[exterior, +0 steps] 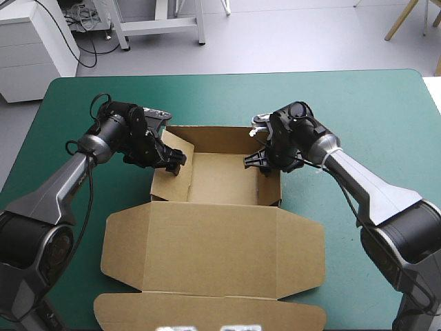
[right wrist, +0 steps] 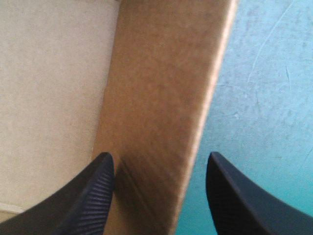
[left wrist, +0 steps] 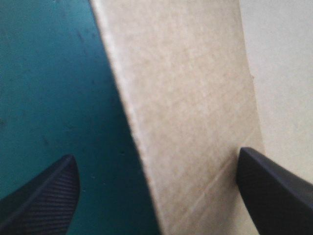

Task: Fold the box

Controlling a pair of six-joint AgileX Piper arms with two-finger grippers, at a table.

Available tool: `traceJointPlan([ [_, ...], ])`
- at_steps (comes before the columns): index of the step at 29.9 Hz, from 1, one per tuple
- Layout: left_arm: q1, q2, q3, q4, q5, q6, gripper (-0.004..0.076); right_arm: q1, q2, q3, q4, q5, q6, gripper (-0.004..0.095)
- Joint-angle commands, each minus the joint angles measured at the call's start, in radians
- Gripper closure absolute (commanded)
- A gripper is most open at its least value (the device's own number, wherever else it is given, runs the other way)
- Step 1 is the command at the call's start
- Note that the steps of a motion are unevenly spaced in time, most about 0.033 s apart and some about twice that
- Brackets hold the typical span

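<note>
Teal-green table cover (exterior: pixel 207 96) — rounded far corners

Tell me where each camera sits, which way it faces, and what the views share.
High view: above and behind the robot, looking forward and down at the table and box; both arms, left gripper and right gripper, show.
Left wrist view: above that wrist, looking down along its open fingers astride a box wall.
Right wrist view: likewise, open fingers astride the opposite wall.
Shared: all see box and teal-green cover.
</note>
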Motion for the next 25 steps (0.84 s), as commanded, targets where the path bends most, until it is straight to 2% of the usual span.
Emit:
traceJointPlan([
  [1,-0.002,-0.047,-0.061,-0.001,-0.011,-0.001,0.0102,-0.001,-0.051,-0.057,-0.013,0.017,-0.009,0.0386],
  [17,-0.002,-0.047,-0.365,0.012,0.173,-0.001,0.0176,-0.001,-0.11,-0.243,-0.055,0.035,-0.064,0.0386],
  [25,-0.002,-0.047,-0.539,-0.032,0.173,-0.001,0.0253,-0.001,-0.168,-0.243,-0.057,0.035,-0.081,0.0385],
])
